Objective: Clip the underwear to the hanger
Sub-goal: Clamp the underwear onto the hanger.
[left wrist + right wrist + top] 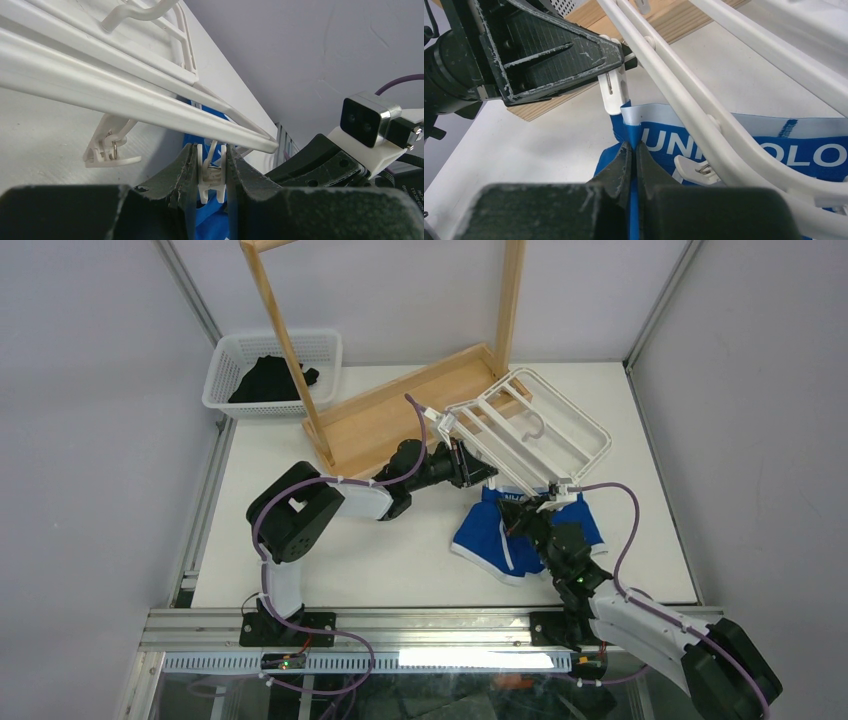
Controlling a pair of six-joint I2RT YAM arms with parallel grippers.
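The blue underwear (485,535) lies on the table under the near edge of the white hanger (572,405), which is tilted up. My left gripper (475,468) is shut on one small white clip (212,175) hanging from the hanger bar (100,95); blue cloth (215,222) shows just below it. My right gripper (527,523) is shut on the underwear's waistband (674,145) and lifts a white-trimmed fold to the tip of that clip (614,92). In the right wrist view my right gripper (634,147) pinches the fold, with the hanger's bars (684,90) crossing above it.
The wooden rack's base (400,410) lies just behind the left gripper. A white basket (320,355) holding a black garment (270,380) stands at the back left. Another free clip (110,147) dangles from the hanger. The right wrist camera (367,120) is close to the left gripper.
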